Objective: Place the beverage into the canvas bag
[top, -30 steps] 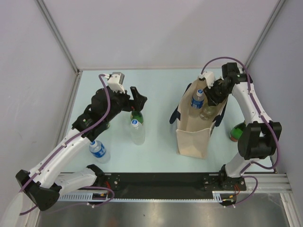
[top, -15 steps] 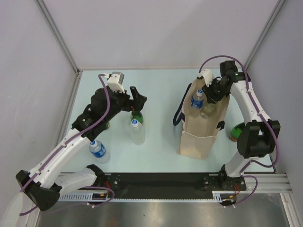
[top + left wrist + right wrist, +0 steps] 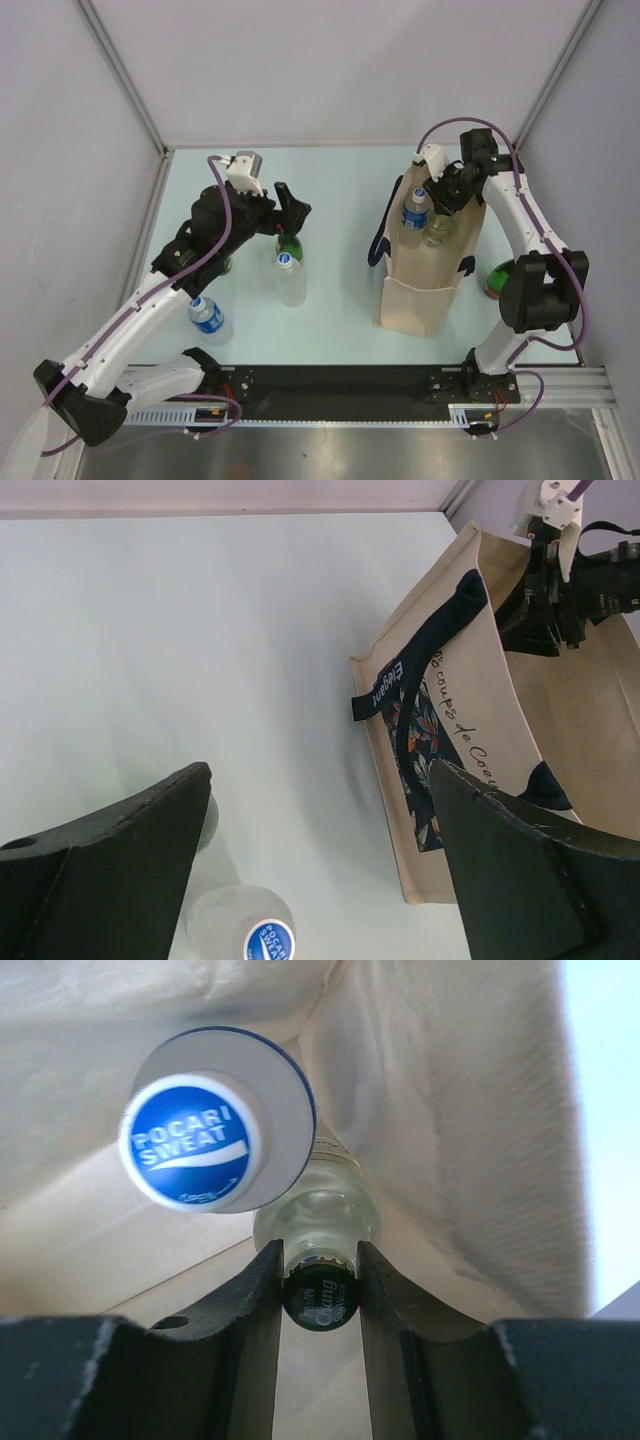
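Observation:
The beige canvas bag (image 3: 412,290) with navy handles stands upright at the right; it also shows in the left wrist view (image 3: 480,740). My right gripper (image 3: 441,197) reaches into its open top, shut on the dark cap of a clear glass bottle (image 3: 320,1295) that hangs inside the bag (image 3: 450,1110). A blue-capped Pocari Sweat bottle (image 3: 214,1145) stands in the bag beside it (image 3: 415,212). My left gripper (image 3: 289,212) is open and empty (image 3: 320,880) above a green bottle (image 3: 289,246) and a clear plastic bottle (image 3: 291,280).
Another Pocari Sweat bottle (image 3: 209,320) stands near the left arm. A green bottle (image 3: 497,278) stands right of the bag by the right arm. In the left wrist view a blue cap (image 3: 268,940) and a green bottle (image 3: 205,820) lie below the fingers.
My right gripper with the glass bottle has shifted slightly back and the bag has straightened and slid a little right. The left arm has not moved.

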Controlling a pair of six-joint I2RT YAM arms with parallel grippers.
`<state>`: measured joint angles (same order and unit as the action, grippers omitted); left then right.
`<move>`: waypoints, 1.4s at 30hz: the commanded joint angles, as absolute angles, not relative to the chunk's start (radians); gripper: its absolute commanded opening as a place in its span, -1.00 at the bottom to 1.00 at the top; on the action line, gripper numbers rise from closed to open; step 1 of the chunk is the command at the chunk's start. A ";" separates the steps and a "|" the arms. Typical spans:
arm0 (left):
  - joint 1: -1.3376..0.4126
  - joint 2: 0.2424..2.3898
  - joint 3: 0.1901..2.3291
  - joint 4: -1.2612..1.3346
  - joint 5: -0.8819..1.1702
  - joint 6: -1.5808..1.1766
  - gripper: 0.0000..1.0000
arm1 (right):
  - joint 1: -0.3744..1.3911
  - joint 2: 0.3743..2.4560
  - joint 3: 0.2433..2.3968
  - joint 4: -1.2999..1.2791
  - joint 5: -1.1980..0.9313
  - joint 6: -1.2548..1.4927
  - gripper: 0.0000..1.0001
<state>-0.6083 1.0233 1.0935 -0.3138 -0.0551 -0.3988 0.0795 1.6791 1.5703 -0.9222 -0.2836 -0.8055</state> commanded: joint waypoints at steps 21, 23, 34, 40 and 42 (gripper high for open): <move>-0.592 1.012 1.094 -0.270 -0.028 -0.388 0.92 | 0.049 1.580 1.457 -0.756 -0.291 -0.758 -0.11; -0.592 1.009 1.092 -0.270 -0.025 -0.390 0.92 | 0.051 1.566 1.450 -0.756 -0.302 -0.755 -0.04; -0.592 0.994 1.098 -0.299 -0.035 -0.400 0.92 | 0.051 1.505 1.511 -0.799 -0.345 -0.707 0.24; -0.592 0.999 1.111 -0.347 -0.048 -0.405 0.92 | 0.051 1.456 1.563 -0.847 -0.396 -0.664 0.27; -0.592 1.005 1.120 -0.365 -0.052 -0.405 0.92 | 0.051 1.430 1.571 -0.859 -0.413 -0.640 0.28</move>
